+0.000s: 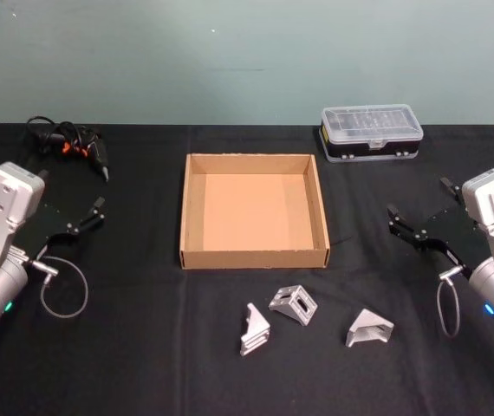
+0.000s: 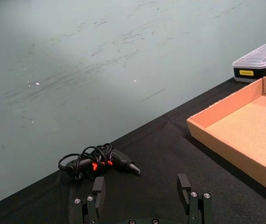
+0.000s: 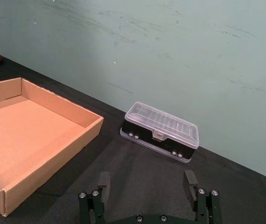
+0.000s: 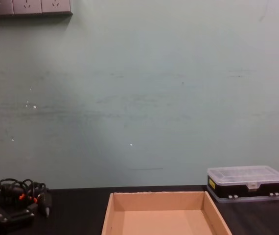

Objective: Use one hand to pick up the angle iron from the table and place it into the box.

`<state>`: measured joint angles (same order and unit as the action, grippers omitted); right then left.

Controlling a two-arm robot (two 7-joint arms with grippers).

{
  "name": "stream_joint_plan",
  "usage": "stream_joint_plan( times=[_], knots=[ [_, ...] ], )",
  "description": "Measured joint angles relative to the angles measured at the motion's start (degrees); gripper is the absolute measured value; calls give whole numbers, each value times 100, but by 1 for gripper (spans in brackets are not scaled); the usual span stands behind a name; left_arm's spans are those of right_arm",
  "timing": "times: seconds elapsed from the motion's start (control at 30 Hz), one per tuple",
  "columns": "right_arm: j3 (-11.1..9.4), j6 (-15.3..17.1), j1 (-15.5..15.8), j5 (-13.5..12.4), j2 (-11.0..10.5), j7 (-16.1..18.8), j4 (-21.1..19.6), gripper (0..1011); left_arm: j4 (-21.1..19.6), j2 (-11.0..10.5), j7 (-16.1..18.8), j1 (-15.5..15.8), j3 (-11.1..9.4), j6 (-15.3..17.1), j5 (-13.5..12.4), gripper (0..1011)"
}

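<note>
Three angle irons lie in a row on the table, in front of the box and outside it. Left iron: long axis near-to-far. Middle iron: skewed, closest to the box's front wall. Right iron: long axis roughly left-right. Bare table on both sides of the row. Left gripper well left of the box, fingers spread. Right gripper well right, fingers spread. Case beyond the box's far right corner.
</note>
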<state>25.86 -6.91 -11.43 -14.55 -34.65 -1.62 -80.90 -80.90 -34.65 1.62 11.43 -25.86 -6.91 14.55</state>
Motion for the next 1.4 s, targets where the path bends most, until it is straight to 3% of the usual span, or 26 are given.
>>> stream_joint_plan(
  times=[1.4],
  knots=[
    [0,0,0,0,0,0,0,1000,0,0,0,0,0,0,0,1011]
  ],
)
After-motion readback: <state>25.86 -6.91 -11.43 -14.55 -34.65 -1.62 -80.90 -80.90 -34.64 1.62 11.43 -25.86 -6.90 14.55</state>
